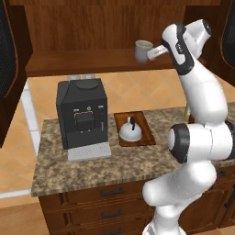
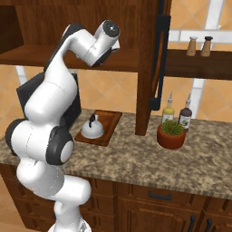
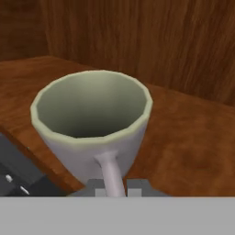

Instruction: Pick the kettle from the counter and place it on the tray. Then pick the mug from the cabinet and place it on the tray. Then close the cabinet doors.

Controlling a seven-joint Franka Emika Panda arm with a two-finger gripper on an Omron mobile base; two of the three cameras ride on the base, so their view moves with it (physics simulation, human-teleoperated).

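Granite, speckled brown and grey, tops the bench [image 1: 69, 170], and the big black boxy coffee machine [image 1: 82, 117] standing on it serves as the landmark. Just to the right of that machine lies the tray [image 1: 146, 133], a flat reddish-brown wooden board with a low raised rim, and the kettle [image 1: 130, 130] sits on it: a squat silver-white dome with a black arched handle and a black knob. Above and behind the coffee machine runs the cabinet [image 1: 69, 27], dark grained wood with a smooth wooden shelf and a panelled back. The mug [image 1: 142, 50] is up at that shelf, above and to the right of the machine, a small pale grey-beige ceramic cup with a faceted rim and a thin side handle; whether its base touches the shelf or hangs just clear of it cannot be told. In the hand view the mug's handle runs straight down between the two dark tips of the gripper [image 3: 114, 189], and the jaws appear clenched on that handle, though only their very ends show. Both cabinet doors [image 2: 156, 54] stand swung open, wood-framed with black mesh panels and vertical dark bar handles. Farther right of the machine, past the door, a terracotta pot of greenery [image 2: 171, 133] and two bottles [image 2: 177, 111] rest on the bench.
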